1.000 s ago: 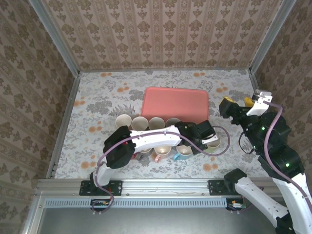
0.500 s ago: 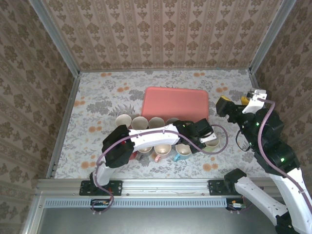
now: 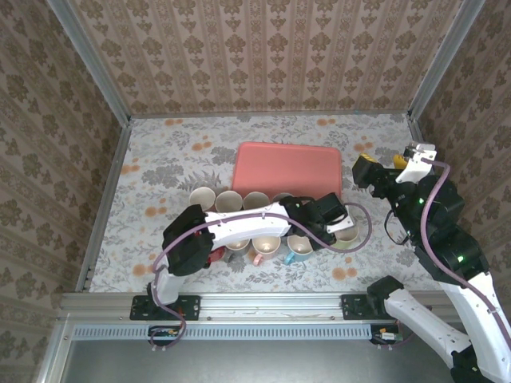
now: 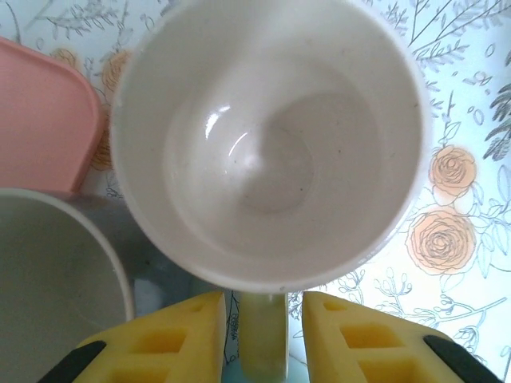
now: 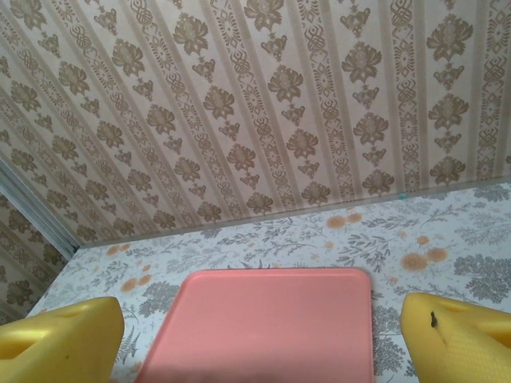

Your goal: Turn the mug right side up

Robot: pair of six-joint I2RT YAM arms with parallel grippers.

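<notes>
Mug [image 4: 271, 144], pale green and mouth-up, stands near the pink tray's [image 3: 289, 169] near right corner. Left gripper [image 4: 263, 319] straddles its handle [image 4: 264, 347], jaws slightly parted, clear of it. Right gripper [image 5: 267, 339], right of the tray, gapes wide, empty.

Tray [image 3: 289, 169] on the table [image 3: 160, 159] toward its far edge, cups [image 3: 228, 200] in two rows just before it — mug [image 4: 271, 144] upright at their right end, near the tray's right corner.

One pink tray [image 3: 287, 169] and roughly eight mugs [image 3: 202, 196], some partly hidden.
</notes>
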